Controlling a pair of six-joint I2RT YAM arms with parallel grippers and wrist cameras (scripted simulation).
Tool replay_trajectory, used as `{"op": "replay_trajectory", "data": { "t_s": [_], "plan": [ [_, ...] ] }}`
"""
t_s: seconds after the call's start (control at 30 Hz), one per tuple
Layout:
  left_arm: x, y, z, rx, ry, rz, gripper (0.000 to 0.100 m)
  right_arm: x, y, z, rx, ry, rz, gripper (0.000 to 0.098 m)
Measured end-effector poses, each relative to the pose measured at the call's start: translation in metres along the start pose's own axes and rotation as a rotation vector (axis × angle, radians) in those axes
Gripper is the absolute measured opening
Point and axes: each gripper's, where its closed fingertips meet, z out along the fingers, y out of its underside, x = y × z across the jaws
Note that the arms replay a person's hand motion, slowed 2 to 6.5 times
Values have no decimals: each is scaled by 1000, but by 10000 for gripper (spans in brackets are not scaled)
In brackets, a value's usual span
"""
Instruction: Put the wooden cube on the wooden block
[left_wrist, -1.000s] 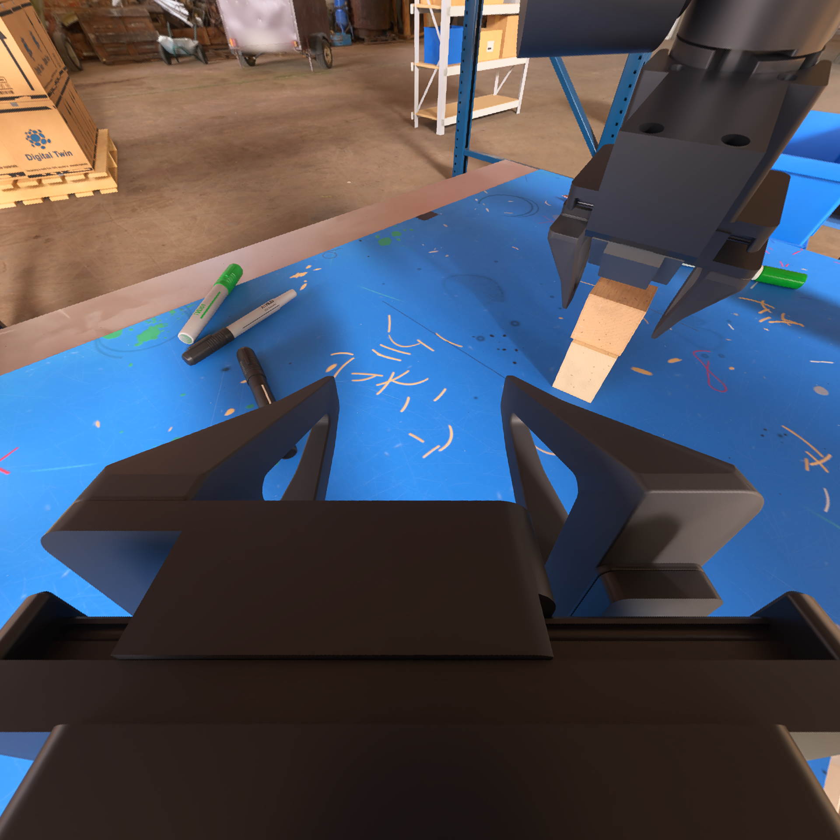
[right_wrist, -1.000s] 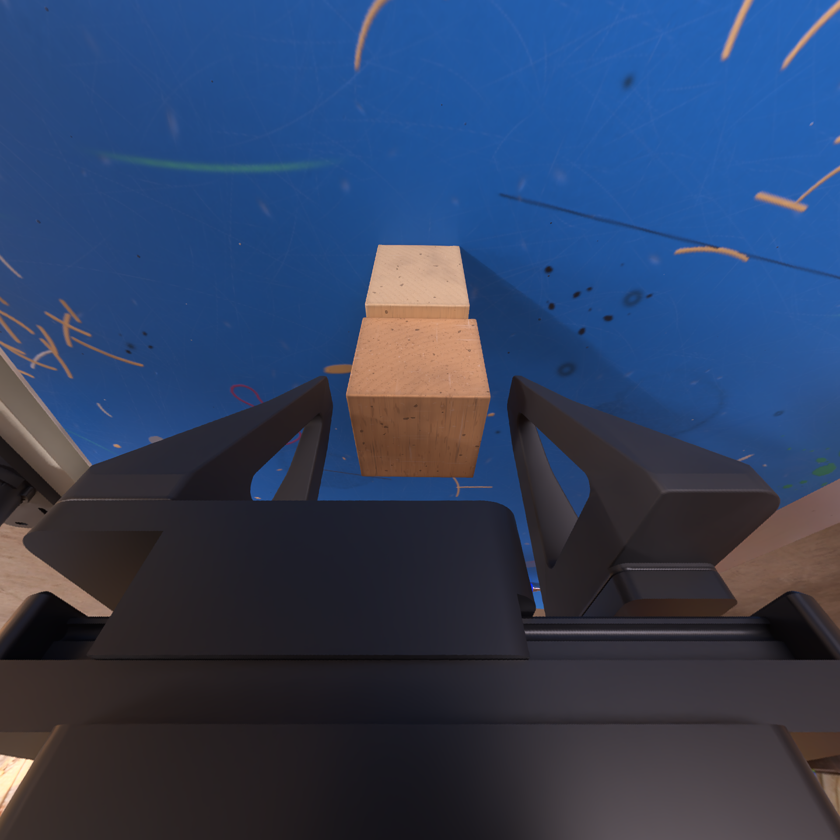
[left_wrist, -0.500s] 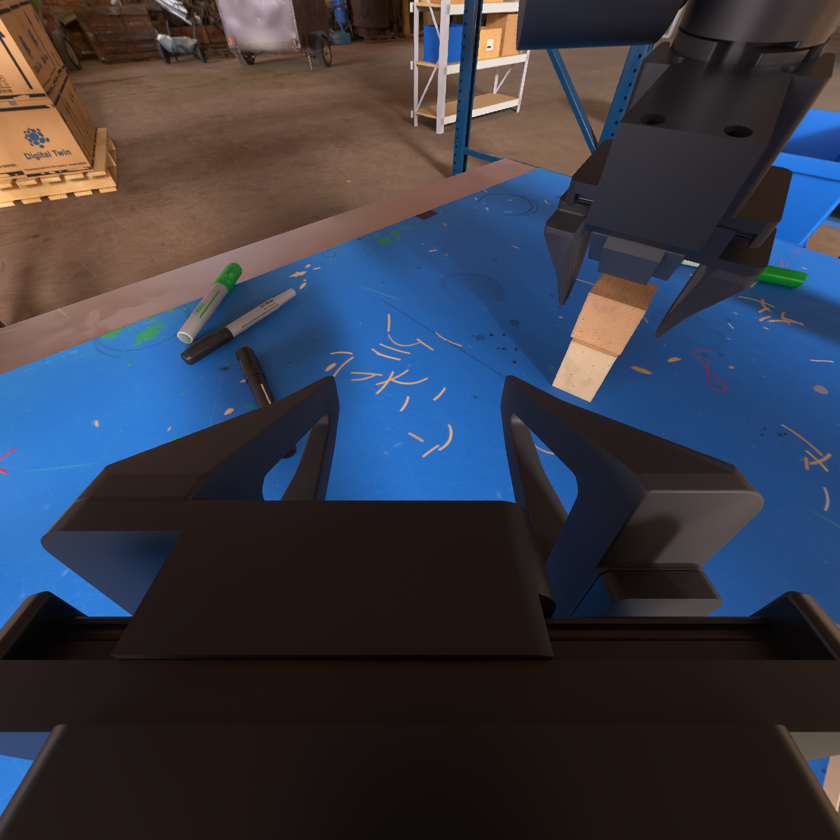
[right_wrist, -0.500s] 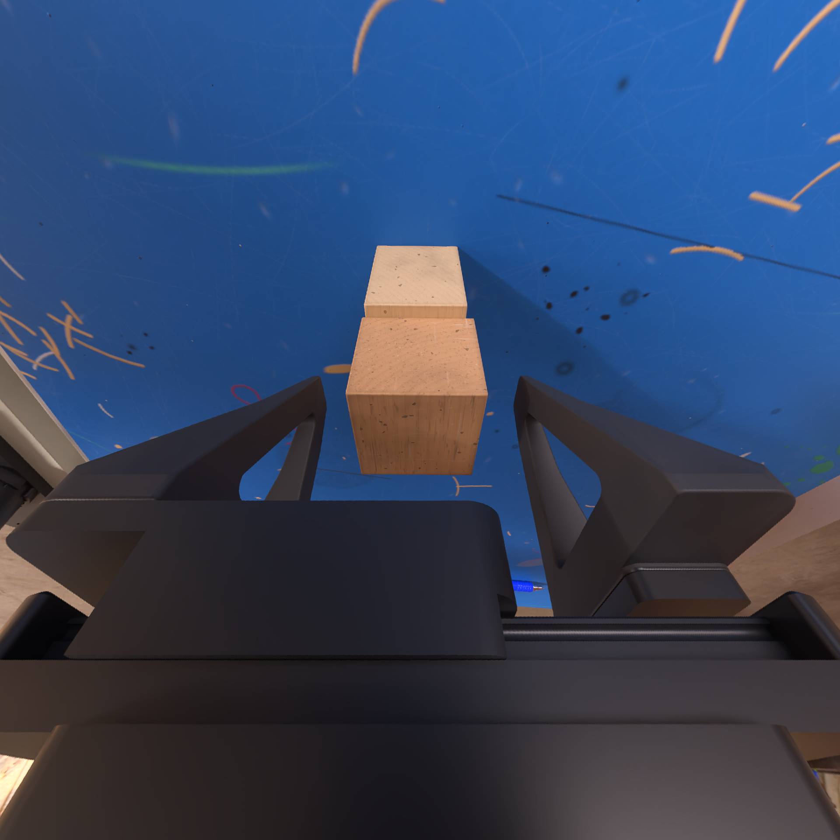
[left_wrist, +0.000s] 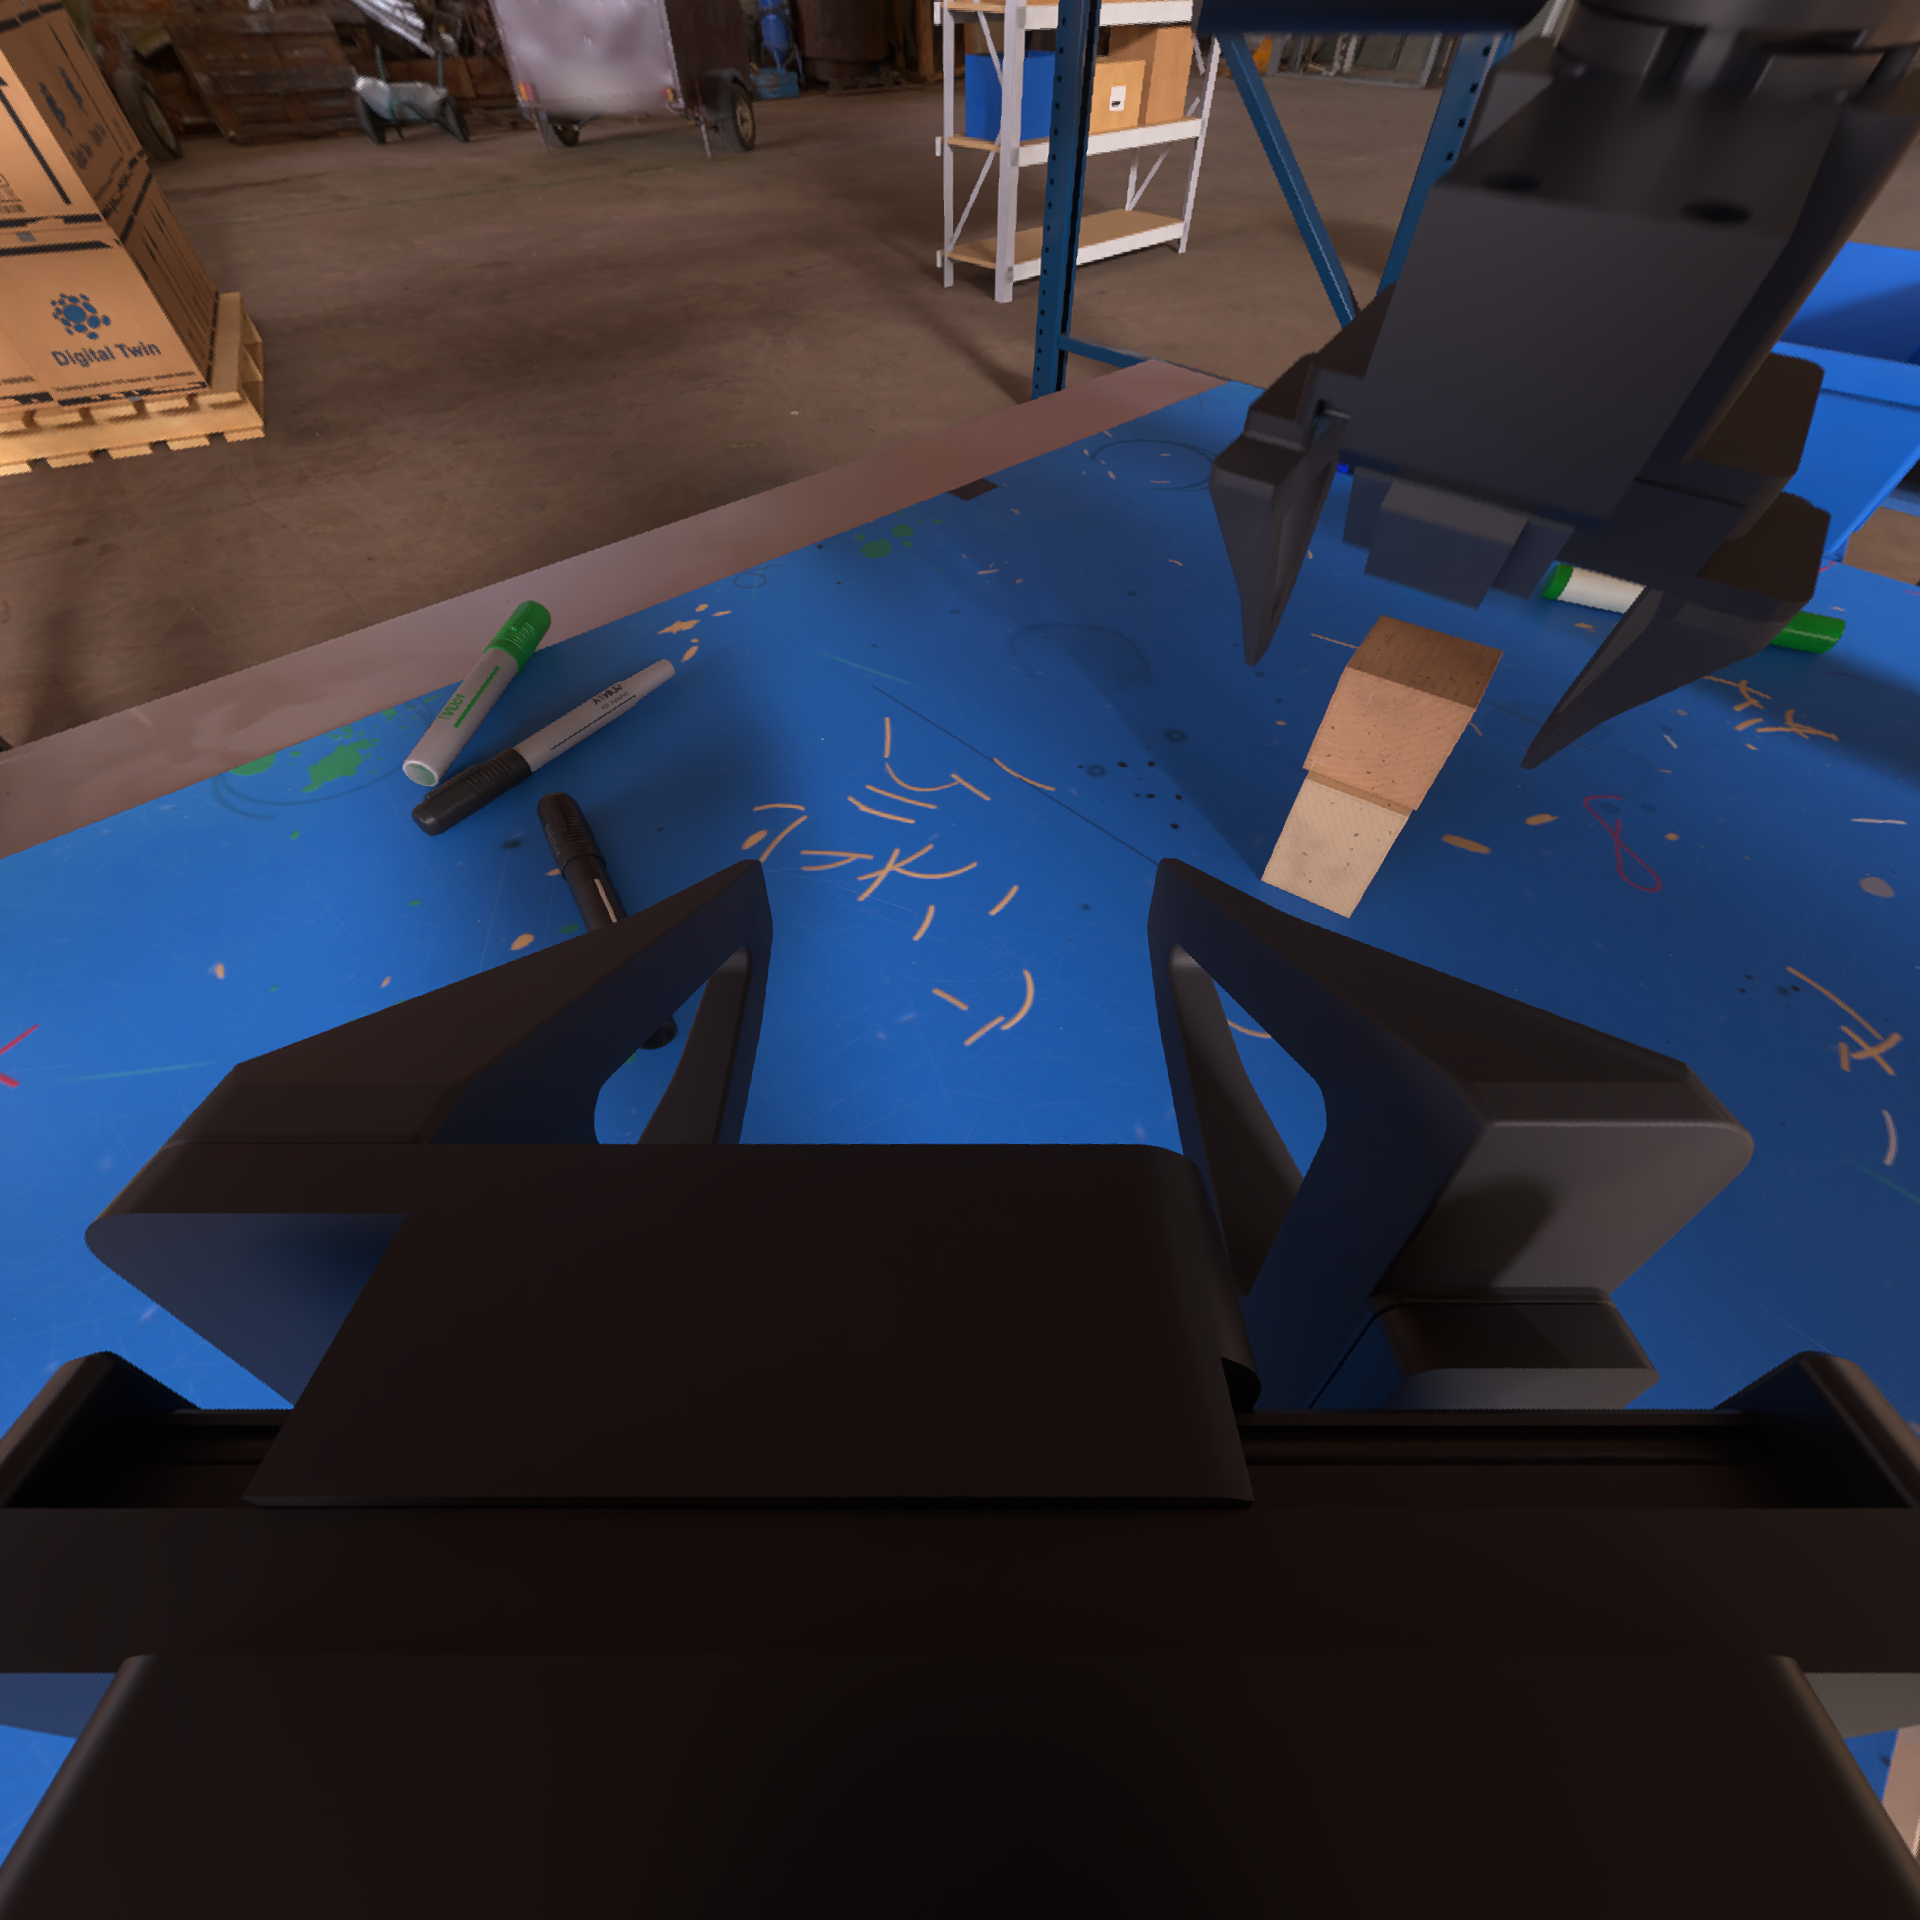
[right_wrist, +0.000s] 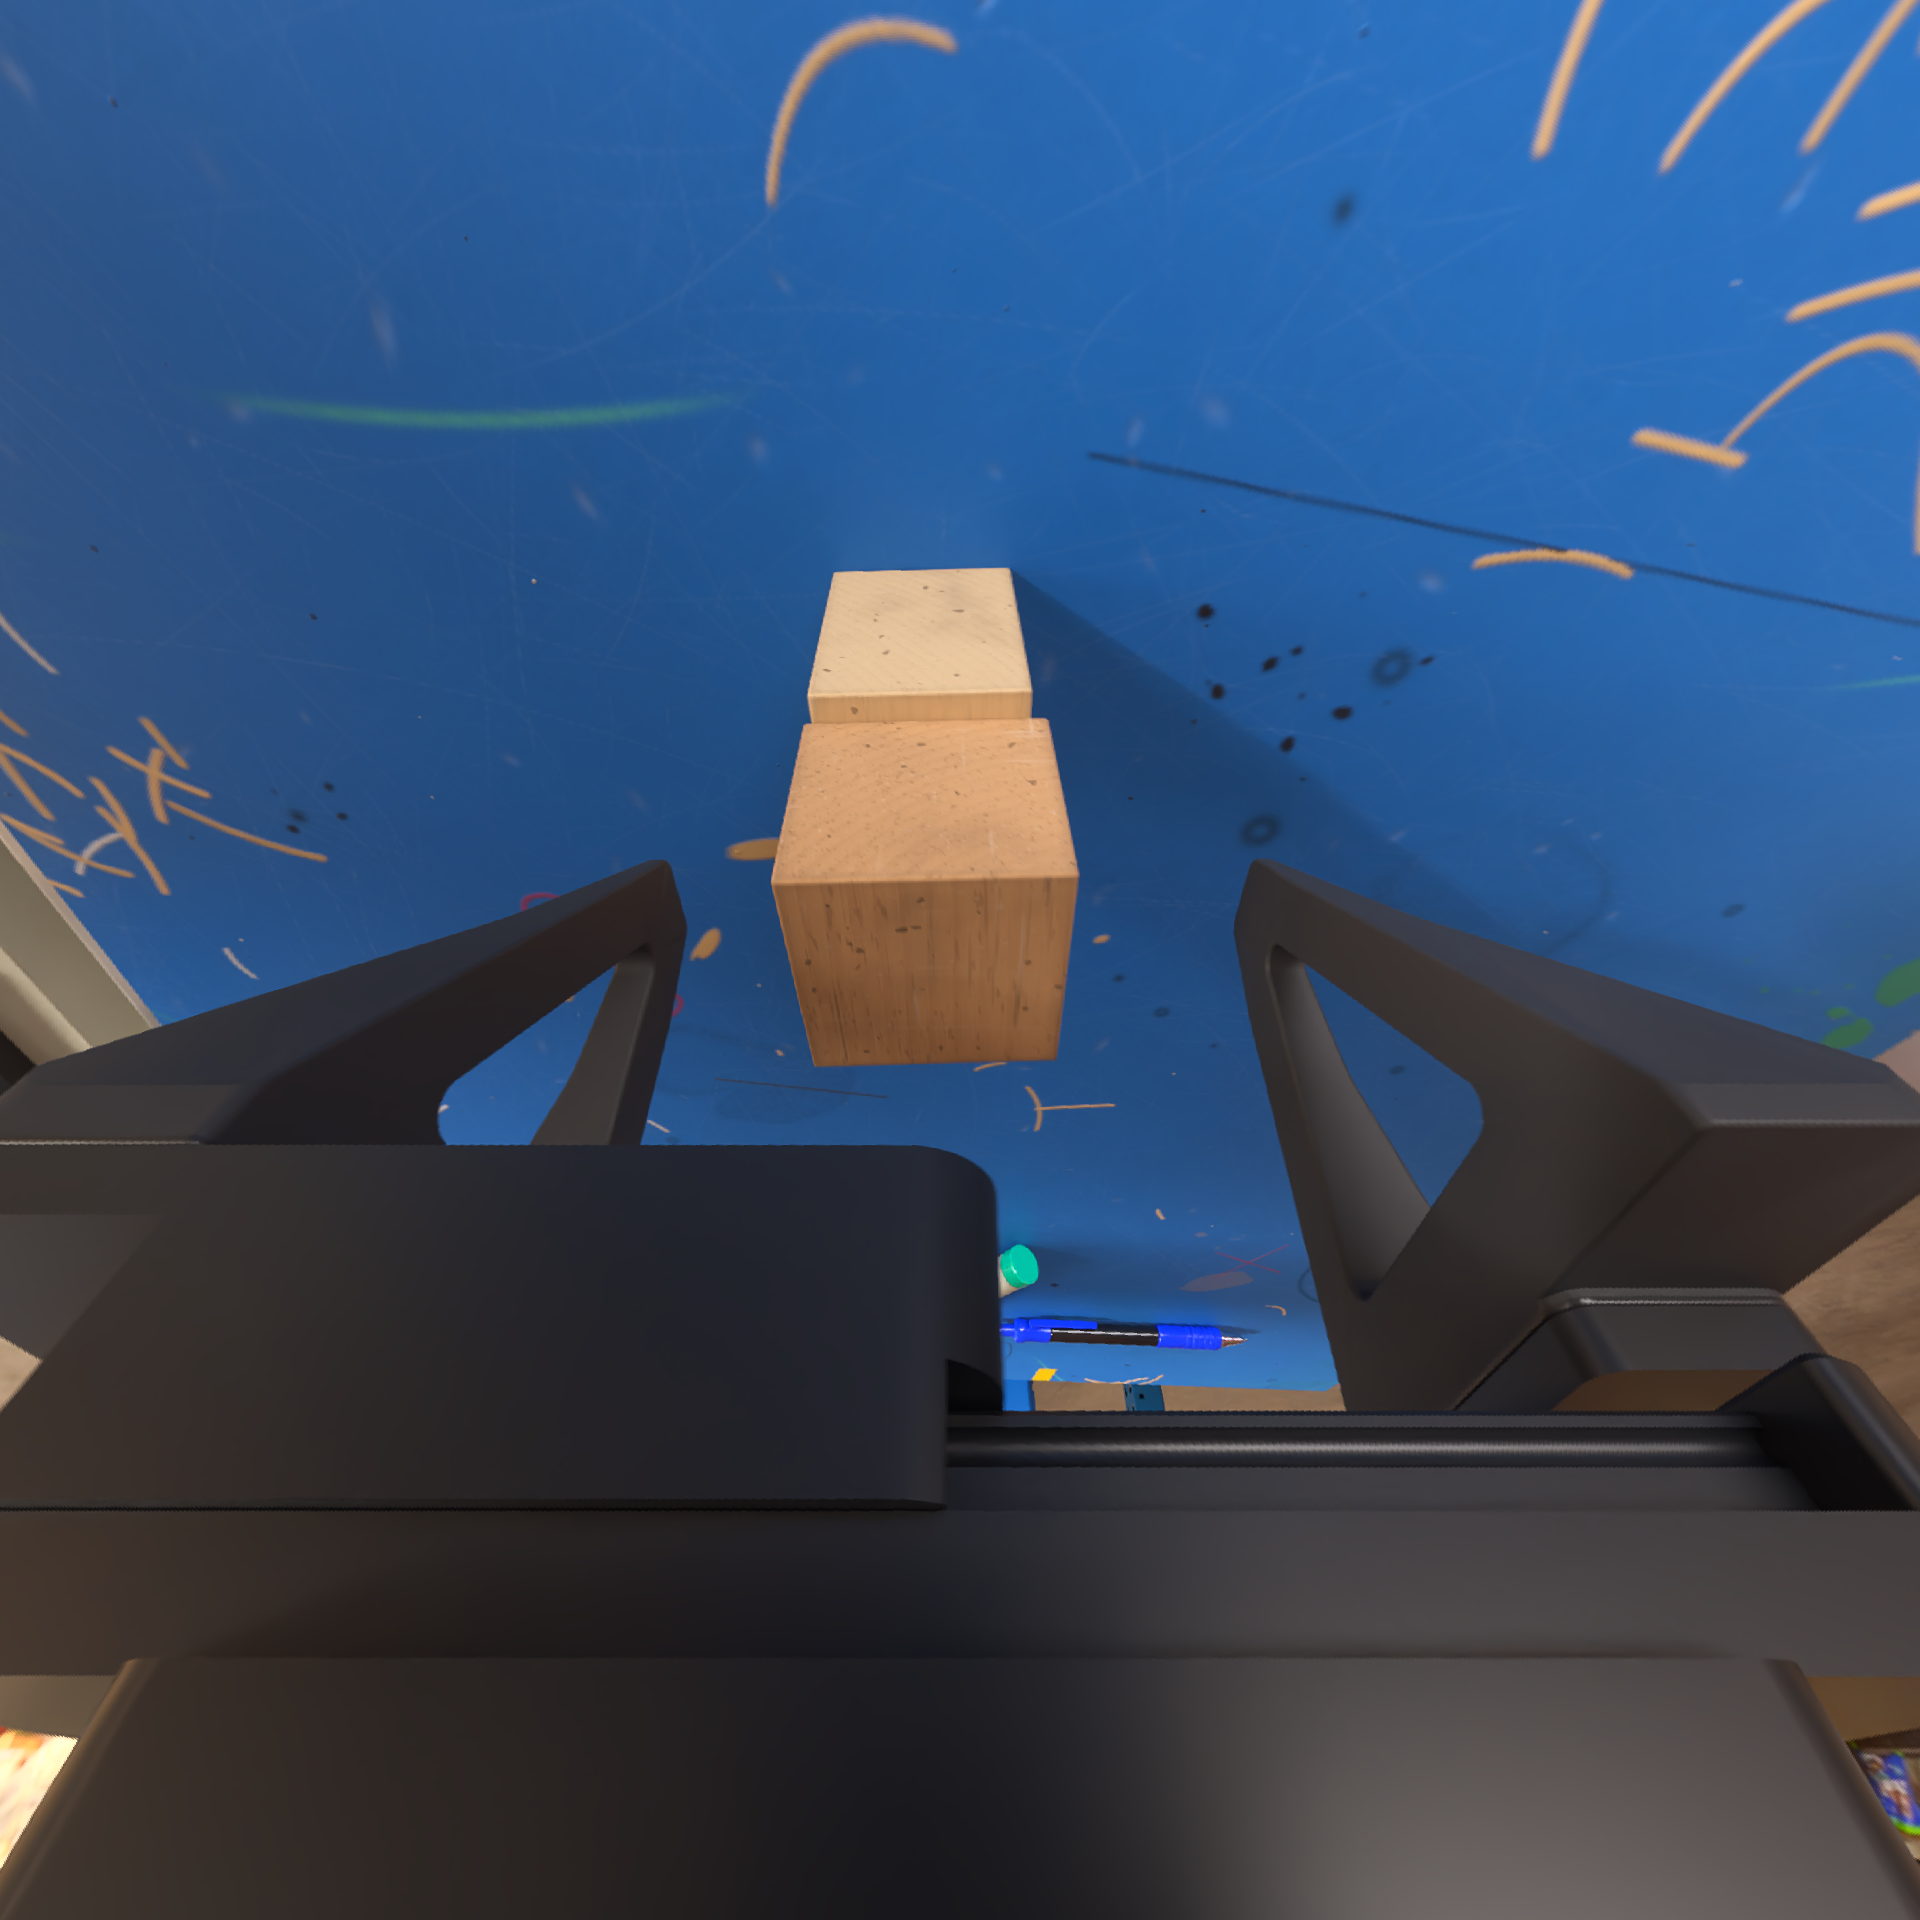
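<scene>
The darker wooden cube sits on the paler wooden block on the blue table, at the right of the left wrist view. My right gripper hangs over the stack, open, with one finger on each side and neither touching the cube. In the right wrist view the cube stands on the block, between the spread fingers of the right gripper, with a gap on both sides. My left gripper is open and empty, low over the table, left of the stack.
A green marker, a black-capped marker and a black pen lie at the left near the table's far edge. Another green marker lies behind the right gripper. A blue pen lies under the right gripper.
My right gripper's fingers have spread wider apart and it has lifted slightly. The cube stays on the block. My left gripper has not moved.
</scene>
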Motion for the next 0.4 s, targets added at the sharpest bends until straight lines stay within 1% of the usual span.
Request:
{"op": "replay_trajectory", "data": {
  "t_s": [0.07, 0.17, 0.27, 0.4],
  "plan": [
    [0, 0, 1, -2, 2, 1, 624, 3, -1, -6, 24, 21, 12, 937],
    [1, 1, 2, -8, 8, 1, 641, 8, -2, -19, 91, 59, 44, 939],
    [3, 4, 4, -19, 17, 0, 663, 14, -3, -36, 196, 107, 89, 939],
    [6, 7, 7, -39, 32, 4, 694, 20, 1, -60, 362, 187, 165, 939]
  ]
}}
